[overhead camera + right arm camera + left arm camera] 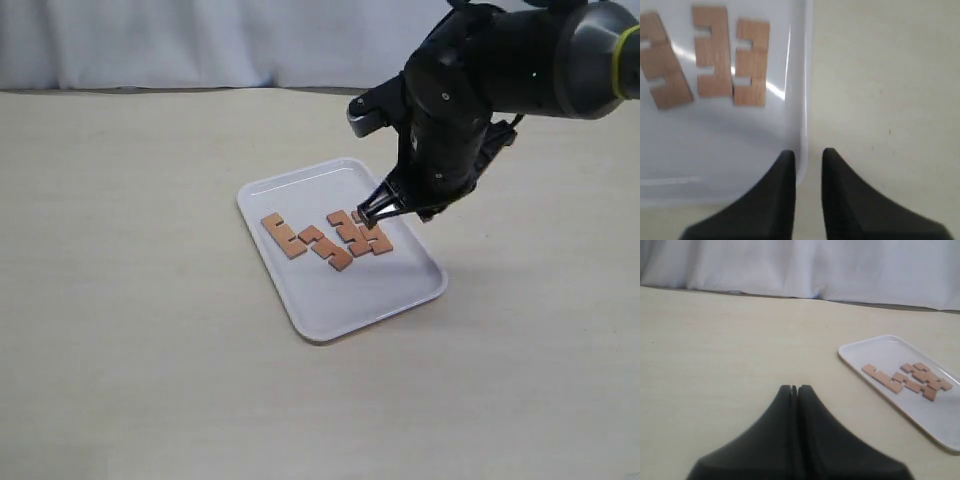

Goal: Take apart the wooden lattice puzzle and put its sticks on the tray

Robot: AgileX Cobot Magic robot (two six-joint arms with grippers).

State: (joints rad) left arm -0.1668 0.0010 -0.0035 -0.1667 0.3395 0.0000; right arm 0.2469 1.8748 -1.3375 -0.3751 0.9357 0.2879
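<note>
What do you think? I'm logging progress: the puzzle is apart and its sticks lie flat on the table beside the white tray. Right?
One thing is wrong: the sticks, apart and flat, lie inside the tray, not beside it. The exterior view shows them within its rim.

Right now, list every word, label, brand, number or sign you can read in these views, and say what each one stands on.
None: no word, label, brand, number or sign can be read in any view.
The tray, the sticks, the table and the white cloth behind it are plain.
The black arm housing carries no lettering, only a yellow-green band.
</note>
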